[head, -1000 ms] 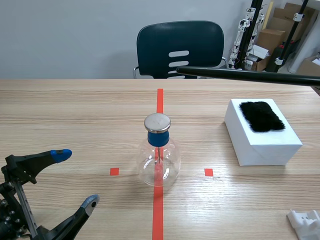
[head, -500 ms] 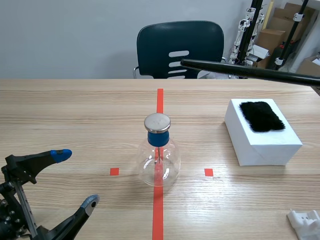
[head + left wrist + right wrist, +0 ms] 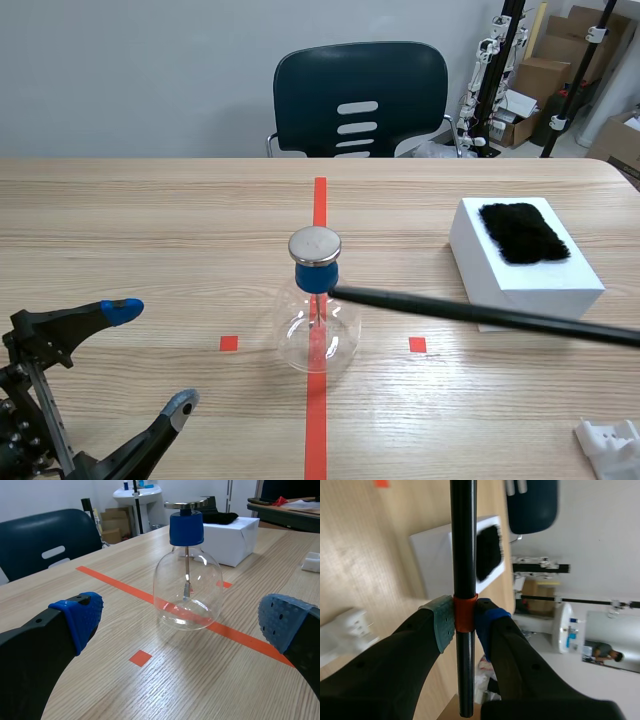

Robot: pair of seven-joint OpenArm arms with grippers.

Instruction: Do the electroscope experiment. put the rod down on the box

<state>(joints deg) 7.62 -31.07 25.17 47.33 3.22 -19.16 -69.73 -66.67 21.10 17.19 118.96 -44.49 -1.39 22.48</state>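
The right pincer [image 3: 464, 621] is clamped on the rod [image 3: 480, 314], whose tip is held beside the flask [image 3: 316, 330], mid-bench. The flask could be toppled if nudged before the rod is carried to the box [image 3: 530, 290] near the right edge.

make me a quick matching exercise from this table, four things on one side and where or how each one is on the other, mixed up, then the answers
Things
1. rod
2. glass flask
3. black fur
4. left gripper

Place or state
A. lying on top of the white box
B. open, holding nothing
C. clamped in the right gripper
D. standing on the red tape line

Pairs: 1-C, 2-D, 3-A, 4-B
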